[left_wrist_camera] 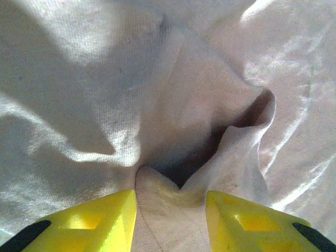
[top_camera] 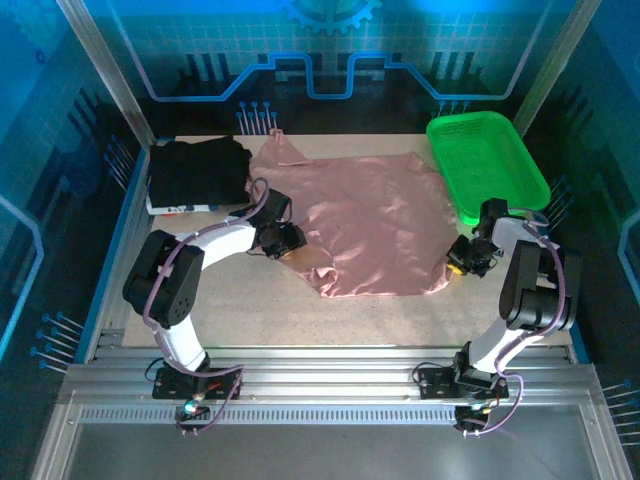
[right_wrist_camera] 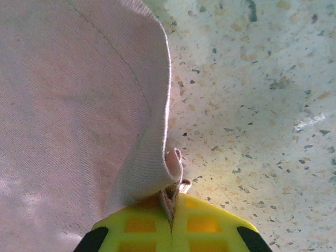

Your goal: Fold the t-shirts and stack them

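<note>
Left hand (top_camera: 283, 240) (left_wrist_camera: 170, 220) sits at the left edge of the pink t-shirt (top_camera: 375, 220) (left_wrist_camera: 105, 79), its yellow fingers (left_wrist_camera: 89, 223) open around a gathered ridge of cloth that fills the gap between them. Creases run from that ridge across the fabric. The right hand (top_camera: 462, 260) (right_wrist_camera: 172, 215) is at the shirt's right edge, near the front corner, with its fingers pressed together on the hem (right_wrist_camera: 157, 173).

The shirt lies spread and rumpled across the middle of the worktop (top_camera: 400, 315) (right_wrist_camera: 252, 105), a pale beige surface flecked with dark specks, matte with a faint sheen in places. A black t-shirt (top_camera: 198, 172) lies folded at the far left corner, just beside the pink one. A green mesh basket (top_camera: 487, 160) stands at the far right corner, close to the shirt's sleeve.

Ribbed aluminium rails (top_camera: 330, 375) run along the near edge and carry both arm bases. Metal posts frame the cell, and the back wall (top_camera: 320, 60) glows blue with a grid and circuit-line pattern.
</note>
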Motion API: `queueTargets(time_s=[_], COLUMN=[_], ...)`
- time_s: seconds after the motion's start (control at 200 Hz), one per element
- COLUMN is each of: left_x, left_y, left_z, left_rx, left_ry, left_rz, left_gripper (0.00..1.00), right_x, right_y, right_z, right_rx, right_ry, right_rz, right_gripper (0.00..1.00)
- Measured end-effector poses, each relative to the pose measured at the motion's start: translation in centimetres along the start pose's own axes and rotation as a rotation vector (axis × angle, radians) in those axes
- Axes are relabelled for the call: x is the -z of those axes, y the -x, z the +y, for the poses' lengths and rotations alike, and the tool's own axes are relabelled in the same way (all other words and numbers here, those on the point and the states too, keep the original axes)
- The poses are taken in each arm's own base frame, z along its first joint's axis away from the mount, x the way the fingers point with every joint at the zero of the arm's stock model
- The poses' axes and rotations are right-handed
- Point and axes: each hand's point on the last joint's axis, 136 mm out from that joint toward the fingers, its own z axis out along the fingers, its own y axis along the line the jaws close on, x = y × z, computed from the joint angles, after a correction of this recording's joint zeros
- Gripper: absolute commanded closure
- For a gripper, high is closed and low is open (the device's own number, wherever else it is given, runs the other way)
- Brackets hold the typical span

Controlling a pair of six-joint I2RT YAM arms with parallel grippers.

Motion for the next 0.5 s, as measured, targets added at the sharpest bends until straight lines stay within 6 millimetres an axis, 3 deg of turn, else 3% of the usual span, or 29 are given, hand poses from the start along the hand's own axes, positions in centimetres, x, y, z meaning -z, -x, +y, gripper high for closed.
queueTargets(time_s=[0.14,0.5], left_x=[-0.3,-1.8], left_y=[0.5,0.4], left_z=[-0.4,-0.2], left_rx=[-0.007,-0.026], left_ry=[-0.003,0.023], left_rz=[-0.003,0.026], left_gripper=[0.62,0.84], right_x=[0.0,0.0], right_y=[0.0,0.0], right_z=[0.0,0.0], right_rx=[0.000,0.007], right_ry=[0.000,0.000], right_rz=[0.000,0.000], right_gripper=[1.00,1.00])
